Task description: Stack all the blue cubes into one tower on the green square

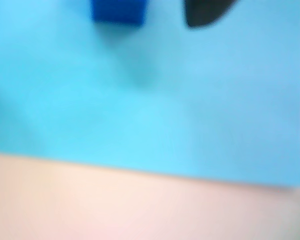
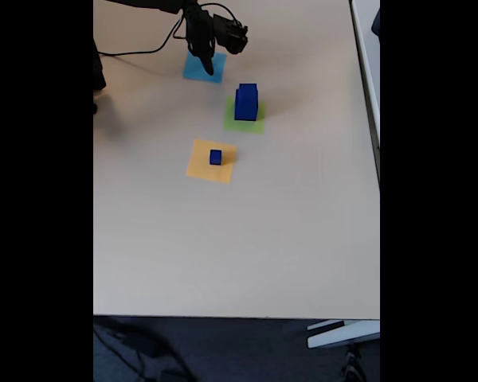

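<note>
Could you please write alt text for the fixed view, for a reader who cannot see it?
A dark robot gripper hangs over a light-blue square on a pale table. Nearby, stacked blue cubes stand on a green square, and a small blue cube sits on an orange square.

In the fixed view the hand hangs over a paper square on the counter. Right of and nearer than the hand, a block stands on the green square. Nearer still, 1 small cube sits on another paper square.
</note>
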